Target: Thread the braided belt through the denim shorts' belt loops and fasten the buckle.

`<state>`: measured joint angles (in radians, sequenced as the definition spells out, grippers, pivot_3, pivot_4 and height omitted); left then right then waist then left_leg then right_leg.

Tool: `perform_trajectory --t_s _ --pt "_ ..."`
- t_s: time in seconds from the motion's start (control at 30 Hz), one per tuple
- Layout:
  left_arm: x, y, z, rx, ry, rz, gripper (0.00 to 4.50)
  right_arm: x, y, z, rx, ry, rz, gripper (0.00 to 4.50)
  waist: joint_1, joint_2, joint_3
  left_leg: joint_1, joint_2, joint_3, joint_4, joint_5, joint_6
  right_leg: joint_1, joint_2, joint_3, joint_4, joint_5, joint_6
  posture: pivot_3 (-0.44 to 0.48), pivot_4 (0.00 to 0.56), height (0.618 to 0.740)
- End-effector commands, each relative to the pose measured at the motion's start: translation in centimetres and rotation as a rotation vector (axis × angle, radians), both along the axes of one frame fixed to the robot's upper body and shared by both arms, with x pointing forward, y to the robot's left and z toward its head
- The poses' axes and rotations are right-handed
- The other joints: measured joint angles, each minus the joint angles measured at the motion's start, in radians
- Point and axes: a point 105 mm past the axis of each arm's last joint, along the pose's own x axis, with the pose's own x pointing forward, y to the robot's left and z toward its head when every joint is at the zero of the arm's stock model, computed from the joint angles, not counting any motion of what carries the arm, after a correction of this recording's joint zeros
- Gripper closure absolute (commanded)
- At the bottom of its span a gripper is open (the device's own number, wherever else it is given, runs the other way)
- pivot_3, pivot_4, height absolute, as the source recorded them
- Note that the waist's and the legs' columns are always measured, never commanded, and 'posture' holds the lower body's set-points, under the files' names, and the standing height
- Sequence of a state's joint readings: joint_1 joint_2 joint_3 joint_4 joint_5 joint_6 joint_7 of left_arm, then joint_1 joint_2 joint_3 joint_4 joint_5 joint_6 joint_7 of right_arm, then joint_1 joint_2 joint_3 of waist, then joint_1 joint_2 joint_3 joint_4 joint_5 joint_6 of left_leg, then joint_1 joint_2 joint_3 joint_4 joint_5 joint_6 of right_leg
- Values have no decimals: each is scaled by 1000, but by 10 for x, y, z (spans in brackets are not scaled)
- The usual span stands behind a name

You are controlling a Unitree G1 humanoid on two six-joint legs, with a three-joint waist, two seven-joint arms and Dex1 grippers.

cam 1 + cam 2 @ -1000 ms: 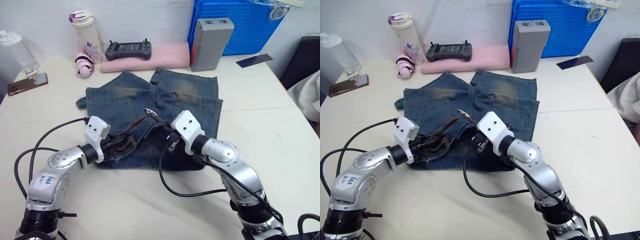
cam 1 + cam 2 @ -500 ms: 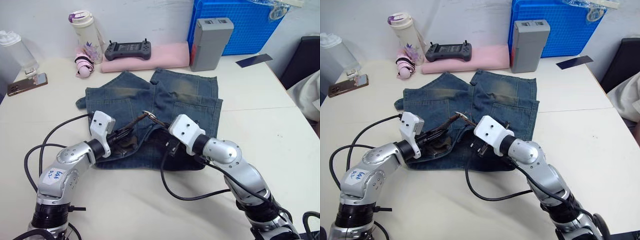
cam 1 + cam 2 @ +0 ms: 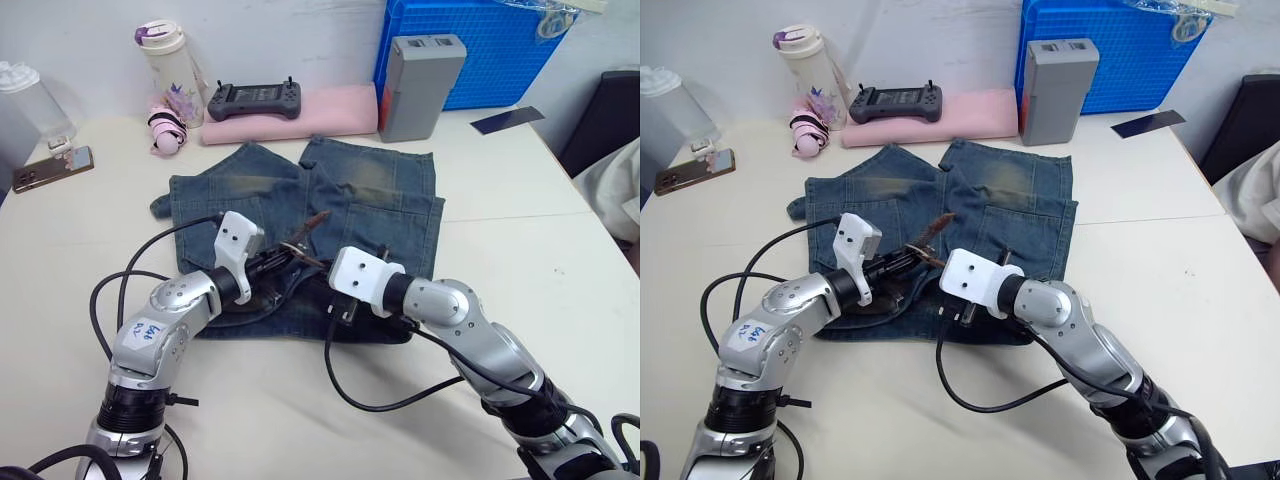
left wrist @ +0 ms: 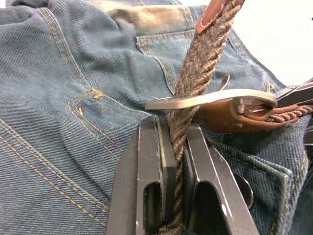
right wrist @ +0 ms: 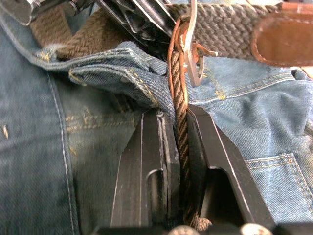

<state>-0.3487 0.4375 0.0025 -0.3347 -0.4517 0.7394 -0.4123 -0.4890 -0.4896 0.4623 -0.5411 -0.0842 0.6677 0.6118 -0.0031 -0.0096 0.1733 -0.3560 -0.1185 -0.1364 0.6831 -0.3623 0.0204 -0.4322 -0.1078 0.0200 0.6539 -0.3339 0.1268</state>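
braided belt [image 4: 195,73]: its tan tip is running off the left wrist view's edge, and its strand is disappearing between the left gripper's [image 4: 177,134] fingers
buckle [image 5: 193,51]: its pin is sitting too small to make out in the head views; the strap is covering part of the frame
denim shorts [image 3: 390,195]: both arms are covering the waistband
belt loops: being too small to tell apart from the folds

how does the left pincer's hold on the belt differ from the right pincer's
The left pincer clamps the braided belt on the tip's side, just short of the buckle. The right pincer clamps the strap on the buckle's own side, below its leather tab. Both are shut on the belt over the denim shorts.
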Motion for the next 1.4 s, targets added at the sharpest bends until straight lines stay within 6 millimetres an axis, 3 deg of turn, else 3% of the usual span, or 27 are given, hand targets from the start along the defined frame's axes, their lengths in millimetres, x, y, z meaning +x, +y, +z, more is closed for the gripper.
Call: perform_trajectory --t_s 0.03,0.13,0.23,0.37,0.43,0.6,0.7,1.07,1.2,1.3,1.4 --pt "-1 -12 6 21 -49 -62 4500 -9 8 6 -23 -19 90 3688 3 0 0 0 0 0 0 0 0 0 0 0 0 0 0 0 150 718" --pt "0 -10 4 45 -53 -68 4500 -10 3 9 -10 6 96 2838 4 0 0 0 0 0 0 0 0 0 0 0 0 0 0 0 150 718" --pt "-1 -12 0 91 -66 -88 4500 -10 -10 38 83 25 116 1595 5 0 0 0 0 0 0 0 0 0 0 -1 0 0 0 0 150 718" --pt "-1 -13 -3 121 -82 -102 4500 3 -25 79 214 -16 106 1595 4 -1 0 0 0 0 0 0 0 0 0 0 -1 0 0 0 150 718" --pt "0 -13 -2 148 -103 -104 4500 12 -31 92 192 -94 94 1595 3 0 0 0 0 0 0 0 0 1 0 0 0 0 0 0 150 718" --pt "1 -13 0 230 -168 -116 4500 17 -24 56 -176 -266 182 1595 4 0 0 0 0 -1 0 0 0 1 0 -1 0 0 0 0 150 718" --pt "1 -13 1 282 -211 -124 4500 22 -20 42 -282 -340 221 1595 2 -1 0 0 0 0 0 0 1 0 -1 -3 -1 0 0 0 150 718" --pt "-2 -11 -3 424 -303 -149 4500 32 -15 32 -309 -371 225 1595 4 -1 0 -1 0 1 1 0 0 -1 -1 -4 0 0 0 0 150 718" --pt "-1 -10 -2 447 -321 -147 4500 28 -13 28 -302 -348 237 2895 3 -1 0 -1 0 1 1 0 1 -1 -1 -4 0 0 0 0 150 718" --pt "-1 -10 -1 452 -327 -147 4500 28 -12 25 -304 -338 237 4433 3 -1 0 -1 0 1 0 0 0 -1 -1 -5 0 0 0 0 150 718" --pt "-2 -10 -1 459 -332 -157 4500 28 -12 24 -298 -332 233 4479 3 -1 0 -1 0 1 1 0 1 -1 -2 -5 0 0 0 0 150 718"
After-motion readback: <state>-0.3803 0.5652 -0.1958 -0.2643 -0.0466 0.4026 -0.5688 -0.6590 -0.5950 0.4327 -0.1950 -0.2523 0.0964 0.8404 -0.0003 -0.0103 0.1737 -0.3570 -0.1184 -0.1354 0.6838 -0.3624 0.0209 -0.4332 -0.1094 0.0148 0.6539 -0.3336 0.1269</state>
